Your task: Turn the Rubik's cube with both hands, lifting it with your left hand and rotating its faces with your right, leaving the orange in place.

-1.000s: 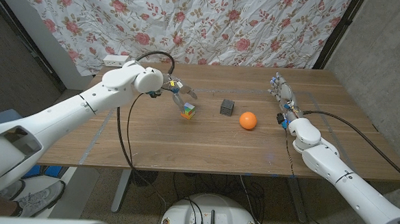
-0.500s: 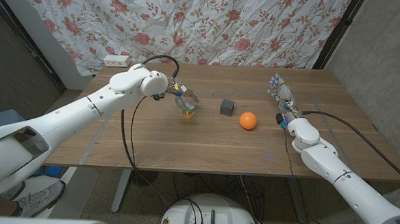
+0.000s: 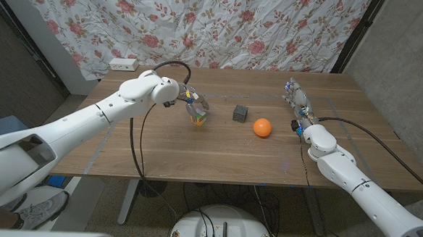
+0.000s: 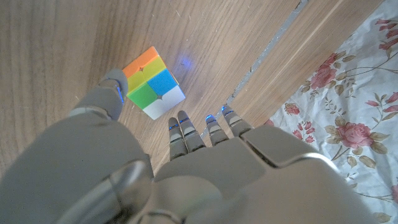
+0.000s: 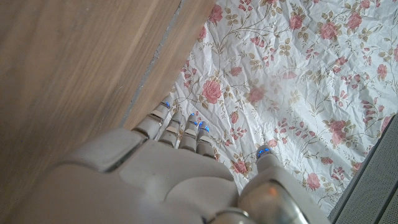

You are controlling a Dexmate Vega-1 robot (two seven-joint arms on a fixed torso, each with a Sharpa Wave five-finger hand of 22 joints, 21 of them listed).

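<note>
A small Rubik's cube (image 3: 199, 118) sits on the tabletop (image 3: 195, 154), left of centre. It is judged light, rigid and slick-faced, best pinched on opposite sides. The left robot hand (image 3: 191, 101) is spread open around it, thumb touching, nothing lifted; the right robot hand (image 3: 297, 97) is open, empty, near the right edge.

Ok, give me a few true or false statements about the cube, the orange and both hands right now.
1. The left hand is over the cube, which sits on the table. True.
2. The right hand is holding the orange. False: it holds nothing, and the orange lies apart from it on the table.
3. A small dark block sits between the cube and the orange. True.
4. The cube is lifted high off the table. False: the left wrist view shows it on the wood, fingers around it.
</note>
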